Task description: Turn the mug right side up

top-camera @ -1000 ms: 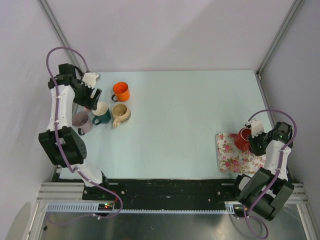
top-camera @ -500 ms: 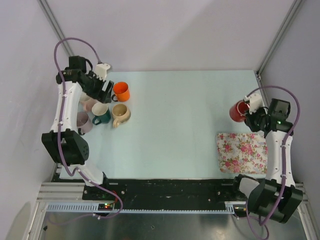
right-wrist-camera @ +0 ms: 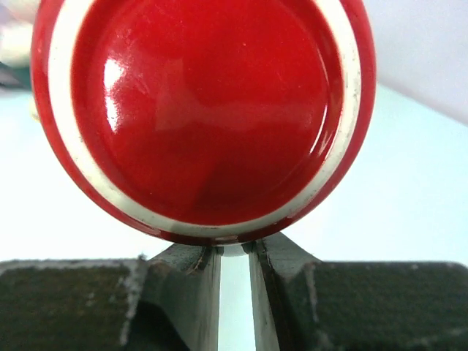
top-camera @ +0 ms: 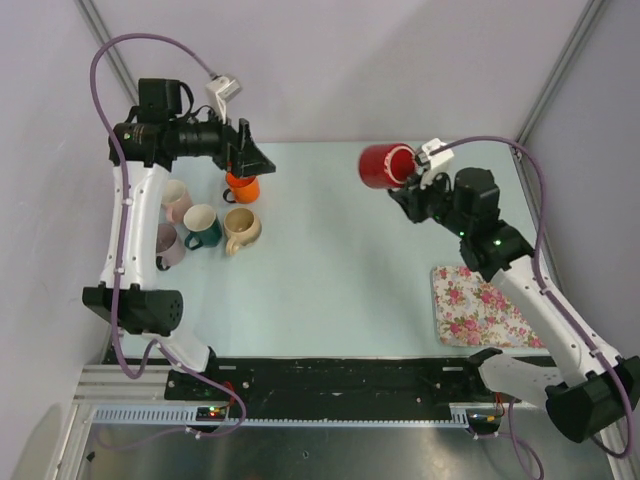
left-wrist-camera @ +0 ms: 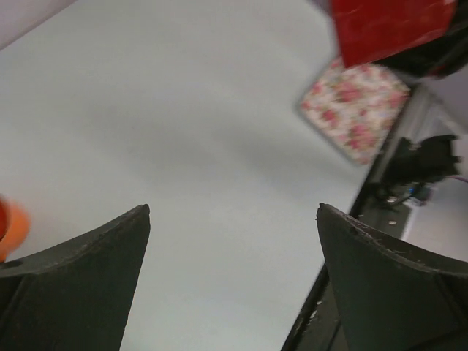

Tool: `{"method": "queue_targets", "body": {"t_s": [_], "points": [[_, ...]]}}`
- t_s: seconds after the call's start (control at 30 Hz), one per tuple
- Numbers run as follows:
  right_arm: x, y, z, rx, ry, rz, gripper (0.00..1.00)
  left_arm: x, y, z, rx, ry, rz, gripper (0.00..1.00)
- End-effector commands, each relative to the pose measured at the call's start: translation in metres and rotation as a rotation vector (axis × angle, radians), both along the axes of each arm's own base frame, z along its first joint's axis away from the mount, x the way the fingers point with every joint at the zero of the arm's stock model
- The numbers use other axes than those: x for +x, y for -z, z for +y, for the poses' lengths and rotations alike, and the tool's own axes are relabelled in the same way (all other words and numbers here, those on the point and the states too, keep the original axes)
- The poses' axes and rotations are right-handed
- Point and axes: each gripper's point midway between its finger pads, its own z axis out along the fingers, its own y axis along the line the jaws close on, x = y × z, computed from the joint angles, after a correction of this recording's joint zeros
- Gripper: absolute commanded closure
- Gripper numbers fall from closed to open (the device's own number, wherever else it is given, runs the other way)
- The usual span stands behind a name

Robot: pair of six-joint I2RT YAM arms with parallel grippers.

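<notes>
The red mug (top-camera: 383,165) is held in the air on its side, above the far middle of the table. My right gripper (top-camera: 414,180) is shut on it. In the right wrist view the mug (right-wrist-camera: 205,110) fills the frame as a glossy red disc with a white ring, and the gripper (right-wrist-camera: 234,252) pinches its lower edge with only a narrow gap. My left gripper (top-camera: 256,160) is open and empty, raised above the orange mug. In the left wrist view the gripper (left-wrist-camera: 234,212) has its jaws wide apart, and the red mug (left-wrist-camera: 391,25) shows at the top right.
A floral cloth (top-camera: 478,305) lies at the right front, also in the left wrist view (left-wrist-camera: 351,110). Several mugs stand at the left: orange (top-camera: 242,186), teal (top-camera: 203,226), beige (top-camera: 241,227), pink (top-camera: 176,200) and mauve (top-camera: 162,245). Frame posts stand at the back corners.
My right gripper has carried the red mug up off the floral cloth and leftward toward the back middle. My left arm has risen and swung right, over the orange mug.
</notes>
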Motion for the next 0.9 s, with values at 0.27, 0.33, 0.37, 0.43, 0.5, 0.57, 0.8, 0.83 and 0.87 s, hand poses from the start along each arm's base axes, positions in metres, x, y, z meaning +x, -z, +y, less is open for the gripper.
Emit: {"method": "queue_targets", "body": {"t_s": [0.27, 0.33, 0.37, 0.43, 0.5, 0.57, 0.8, 0.83, 0.87], "points": [[-0.048, -0.200, 0.148, 0.776, -0.361, -0.329, 1.00, -0.088, -0.111, -0.079, -0.318, 0.349, 0.022, 0.04], [-0.056, -0.205, 0.160, 0.798, -0.417, -0.323, 1.00, -0.092, -0.114, -0.084, -0.324, 0.361, 0.021, 0.06], [-0.058, -0.208, 0.164, 0.804, -0.432, -0.320, 1.00, -0.093, -0.116, -0.085, -0.331, 0.369, 0.021, 0.07], [-0.063, -0.211, 0.171, 0.812, -0.462, -0.321, 1.00, -0.092, -0.118, -0.086, -0.332, 0.360, 0.014, 0.11], [-0.067, -0.212, 0.176, 0.819, -0.488, -0.316, 1.00, -0.088, -0.118, -0.086, -0.328, 0.345, 0.009, 0.14], [-0.068, -0.211, 0.181, 0.824, -0.507, -0.301, 1.00, -0.091, -0.121, -0.088, -0.344, 0.364, 0.021, 0.16], [-0.058, -0.191, 0.204, 0.805, -0.537, -0.234, 1.00, -0.111, -0.137, -0.095, -0.383, 0.464, 0.003, 0.38], [-0.056, -0.188, 0.208, 0.800, -0.545, -0.220, 1.00, -0.114, -0.139, -0.095, -0.388, 0.475, 0.004, 0.42], [-0.056, -0.187, 0.212, 0.801, -0.553, -0.210, 1.00, -0.116, -0.140, -0.096, -0.393, 0.488, 0.008, 0.46]]}}
